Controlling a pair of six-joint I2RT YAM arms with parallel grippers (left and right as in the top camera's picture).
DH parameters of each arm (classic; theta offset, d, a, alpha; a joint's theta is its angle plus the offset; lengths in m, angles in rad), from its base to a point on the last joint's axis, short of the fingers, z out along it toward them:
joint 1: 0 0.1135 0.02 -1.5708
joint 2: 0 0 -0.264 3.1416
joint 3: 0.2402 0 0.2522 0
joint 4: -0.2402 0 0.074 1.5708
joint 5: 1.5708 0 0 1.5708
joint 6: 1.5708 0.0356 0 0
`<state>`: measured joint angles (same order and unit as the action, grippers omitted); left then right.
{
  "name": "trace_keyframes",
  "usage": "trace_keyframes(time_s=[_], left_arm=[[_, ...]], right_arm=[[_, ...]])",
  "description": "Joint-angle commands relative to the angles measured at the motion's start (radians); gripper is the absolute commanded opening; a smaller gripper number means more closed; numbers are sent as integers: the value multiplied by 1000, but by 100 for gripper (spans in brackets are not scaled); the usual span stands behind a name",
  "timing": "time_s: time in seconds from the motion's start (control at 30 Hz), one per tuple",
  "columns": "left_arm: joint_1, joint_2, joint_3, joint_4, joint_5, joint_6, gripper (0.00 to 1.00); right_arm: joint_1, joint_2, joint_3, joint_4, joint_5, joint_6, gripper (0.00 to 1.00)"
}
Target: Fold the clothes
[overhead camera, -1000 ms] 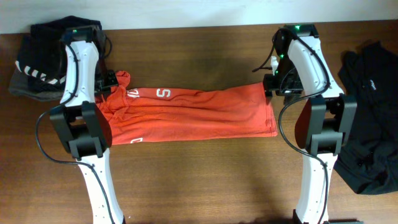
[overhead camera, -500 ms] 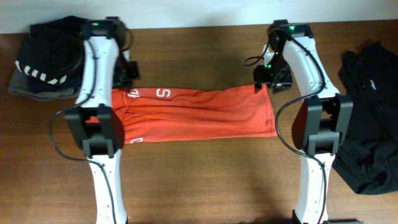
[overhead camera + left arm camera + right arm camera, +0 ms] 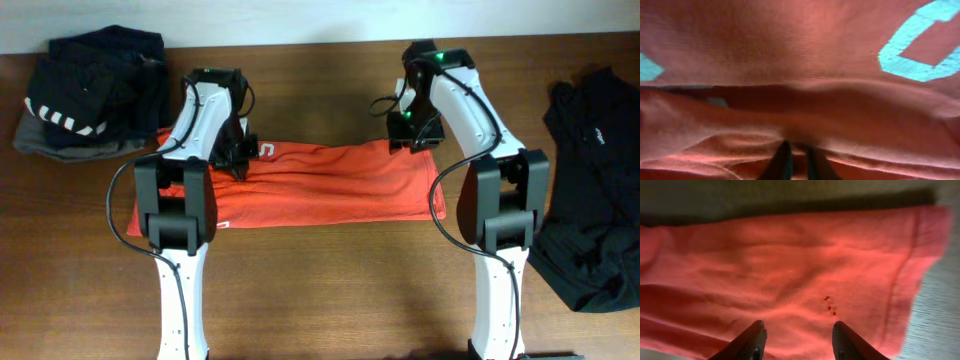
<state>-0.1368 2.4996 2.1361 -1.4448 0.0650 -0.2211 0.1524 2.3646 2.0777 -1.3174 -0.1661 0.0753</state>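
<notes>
The orange-red T-shirt [image 3: 330, 185] lies as a long flat strip across the middle of the wooden table [image 3: 330, 290]. My left gripper [image 3: 240, 162] sits on its upper left part, partly covering the white lettering. In the left wrist view the fingers [image 3: 796, 157] are nearly together, with nothing held between them. My right gripper [image 3: 408, 140] is over the shirt's upper right edge. In the right wrist view its fingers [image 3: 799, 335] are spread wide above the fabric [image 3: 790, 265] and hold nothing.
A dark navy and grey folded pile with white stripes [image 3: 85, 95] sits at the back left. A loose black garment [image 3: 595, 200] lies at the right edge. Both arm bases stand at the table's front.
My left gripper has moved right from the shirt's left end onto the shirt. My right gripper has moved left and down over the shirt's right end.
</notes>
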Motion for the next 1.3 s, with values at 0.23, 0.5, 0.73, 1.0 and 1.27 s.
trace_keyframes(time_s=[0.23,0.5,0.73,1.0,1.27], left_arm=[[56,-6,-60,39,-59,14,71],[67,-7,-55,46,-61,31,95],[54,-7,-18,32,-61,43,99],[53,-7,63,-2,-60,43,99],[43,-7,162,-13,44,97,99]], right_arm=[[9,-1,-138,59,-36,2,47],[-7,-1,-219,146,-33,13,44],[-18,-1,-247,167,-24,17,43],[-69,-1,-247,166,169,91,42],[-149,-1,-247,179,234,90,42]])
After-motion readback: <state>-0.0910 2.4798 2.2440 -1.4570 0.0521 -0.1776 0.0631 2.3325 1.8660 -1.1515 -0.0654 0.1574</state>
